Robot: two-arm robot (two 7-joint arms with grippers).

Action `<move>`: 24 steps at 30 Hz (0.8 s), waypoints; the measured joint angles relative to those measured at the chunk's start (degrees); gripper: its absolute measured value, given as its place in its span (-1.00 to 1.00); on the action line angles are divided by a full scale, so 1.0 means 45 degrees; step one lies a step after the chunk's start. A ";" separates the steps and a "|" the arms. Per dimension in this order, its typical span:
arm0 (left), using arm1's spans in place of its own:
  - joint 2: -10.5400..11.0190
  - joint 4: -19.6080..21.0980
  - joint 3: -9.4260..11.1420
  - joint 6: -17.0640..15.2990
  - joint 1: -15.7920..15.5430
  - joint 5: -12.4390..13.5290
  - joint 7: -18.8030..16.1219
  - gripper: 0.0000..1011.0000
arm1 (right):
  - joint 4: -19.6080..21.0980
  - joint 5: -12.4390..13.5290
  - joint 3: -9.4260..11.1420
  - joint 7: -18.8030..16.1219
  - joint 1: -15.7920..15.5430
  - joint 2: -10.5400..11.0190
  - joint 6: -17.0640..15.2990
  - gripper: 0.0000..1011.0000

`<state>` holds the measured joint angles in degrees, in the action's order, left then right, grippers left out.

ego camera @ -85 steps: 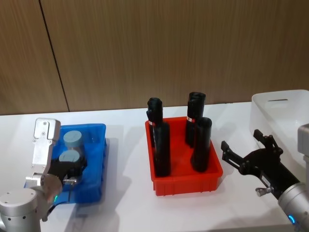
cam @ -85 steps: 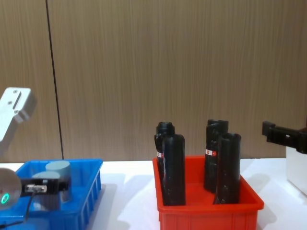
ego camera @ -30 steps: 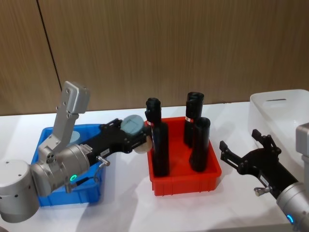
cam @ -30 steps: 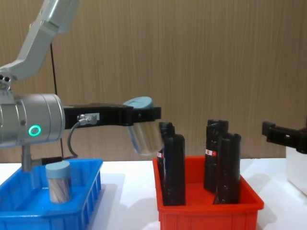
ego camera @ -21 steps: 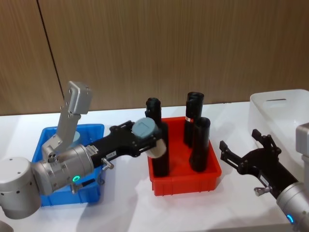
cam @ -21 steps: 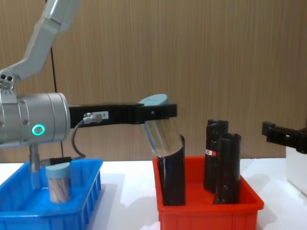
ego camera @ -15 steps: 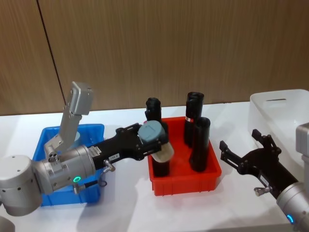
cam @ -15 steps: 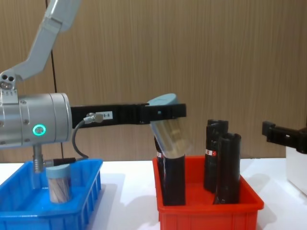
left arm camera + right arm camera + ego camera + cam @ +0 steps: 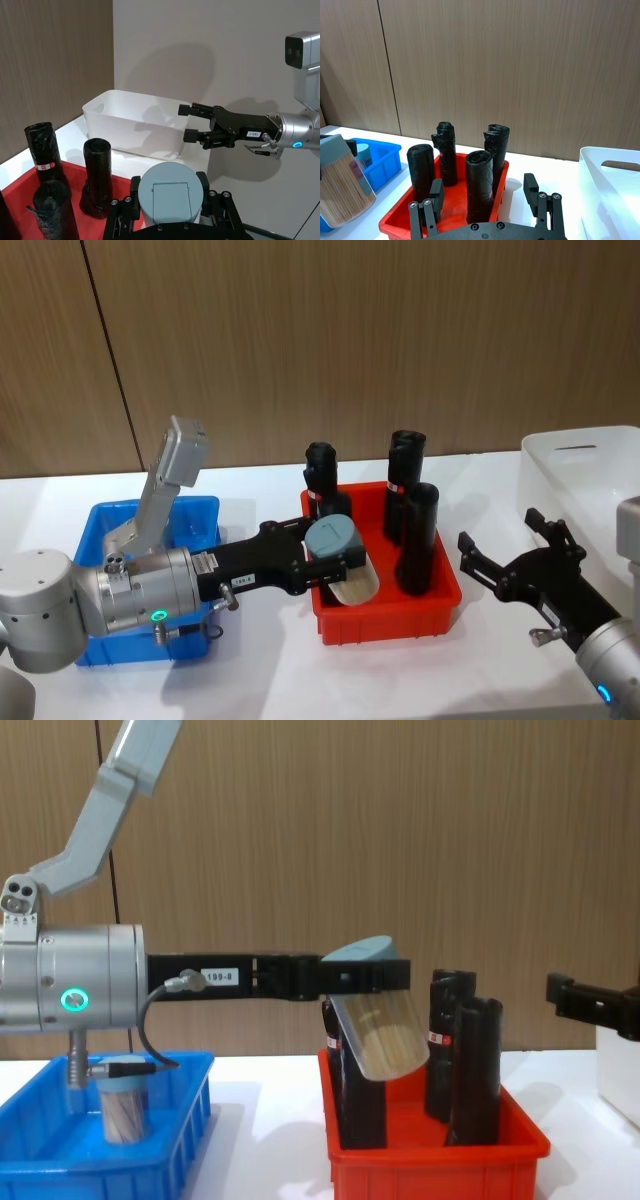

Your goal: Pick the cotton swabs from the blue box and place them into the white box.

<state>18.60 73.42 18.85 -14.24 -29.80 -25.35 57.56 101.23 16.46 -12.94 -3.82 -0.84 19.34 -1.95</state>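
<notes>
1. While the white box (image 9: 590, 455) waits at the table's far right, well apart from the carried load, any release short of it means a miss.
2. Between the two lies the red bin (image 9: 388, 618), directly under the load, so whatever slips would land among its contents.
3. On the left, the blue box (image 9: 200, 512) holds one more jar of cotton swabs (image 9: 122, 1112), standing upright.
4. Reaching over the red bin's left part, the left gripper (image 9: 365, 977) has its fingers clamped on the lid end of a jar.
5. Between red bin and white box, the right gripper (image 9: 500, 530) hovers with fingers spread, holding nothing.
6. Standing tall just beside the load, the black garbage bag rolls (image 9: 418, 538) could be knocked over by a low sideways sweep.
7. Hanging tilted, the gripped jar (image 9: 385, 1038) is held only near its lid. By my judgement it could pivot or slide free, or the lid could pull off.
</notes>
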 joint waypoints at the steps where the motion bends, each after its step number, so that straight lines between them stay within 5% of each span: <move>1: 0.0016 0.0000 0.0013 -0.0030 -0.0010 0.0037 0.0012 0.31 | 0.0000 0.0000 0.0000 0.0000 0.0000 0.0000 0.0001 0.98; 24: 0.0112 0.0336 0.0075 0.0183 0.0164 -0.0397 -0.0903 0.32 | 0.0000 0.0101 0.0075 -0.0627 0.0036 0.0117 -0.0138 0.98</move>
<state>19.11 74.93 19.19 -13.42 -29.06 -27.14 53.50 101.23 16.92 -12.60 -6.65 -0.68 19.87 -2.57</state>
